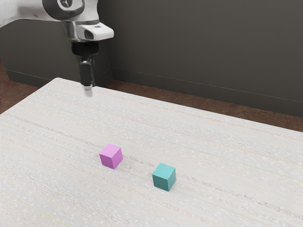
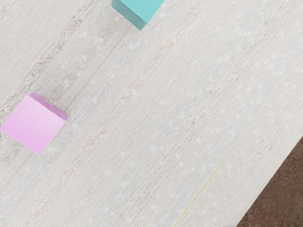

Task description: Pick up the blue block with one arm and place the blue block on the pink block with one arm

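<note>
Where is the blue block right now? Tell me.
On the table, the blue block sits to the exterior view's right of the pink block, apart from it and nearer the camera, well away from the gripper.

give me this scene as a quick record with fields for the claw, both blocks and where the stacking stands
claw: raised high above the table, toward the exterior view's upper left, carrying neither block
blue block: teal-tinted, flat on the table, untouched
pink block: flat on the table, nothing on top
relation: blocks apart, blue to the exterior view's right of pink and nearer the camera
wrist view: pink block and a corner of the blue block below the hand
stacking: not yet begun
</note>
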Controlling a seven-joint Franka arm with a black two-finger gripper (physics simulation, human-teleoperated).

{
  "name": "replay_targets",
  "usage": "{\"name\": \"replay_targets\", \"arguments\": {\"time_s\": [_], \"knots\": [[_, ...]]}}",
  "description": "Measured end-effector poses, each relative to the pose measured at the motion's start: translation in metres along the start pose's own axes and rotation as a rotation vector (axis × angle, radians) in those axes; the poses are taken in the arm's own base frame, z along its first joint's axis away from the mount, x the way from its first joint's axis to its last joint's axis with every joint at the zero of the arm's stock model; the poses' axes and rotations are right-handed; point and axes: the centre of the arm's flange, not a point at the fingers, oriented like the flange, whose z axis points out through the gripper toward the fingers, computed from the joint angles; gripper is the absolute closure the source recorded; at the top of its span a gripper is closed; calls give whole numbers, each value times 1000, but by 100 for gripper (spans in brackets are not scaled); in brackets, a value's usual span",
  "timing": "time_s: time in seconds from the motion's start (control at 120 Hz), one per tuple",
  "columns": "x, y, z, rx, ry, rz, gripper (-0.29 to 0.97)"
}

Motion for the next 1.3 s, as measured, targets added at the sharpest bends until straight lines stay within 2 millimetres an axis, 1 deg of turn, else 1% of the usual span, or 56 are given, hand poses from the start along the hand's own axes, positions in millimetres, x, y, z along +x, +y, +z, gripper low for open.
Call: {"name": "replay_targets", "arguments": {"time_s": [0.15, 0.217, 0.342, 0.425, 0.467, 0.55, 0.6, 0.667, 0.742, 0.875, 0.958, 1.142, 1.3], "knots": [[48, 15, 45, 37, -15, 214, 0], [64, 14, 53, 61, 2, 309, 0], [78, -2, 69, 94, 22, 424, 0], [86, -7, 82, 110, 29, 486, 0], [90, -8, 92, 108, 41, 515, 0], [103, -16, 119, 89, 55, 561, 0], [110, -11, 130, 89, 62, 593, 0], [119, 4, 148, 92, 64, 638, 0], [130, 15, 159, 108, 68, 678, 0], [139, 12, 169, 131, 82, 691, 0], [144, 7, 182, 125, 77, 680, 0], [166, 22, 197, 129, 73, 704, 0], [177, 13, 234, 104, 49, 689, 0]]}}
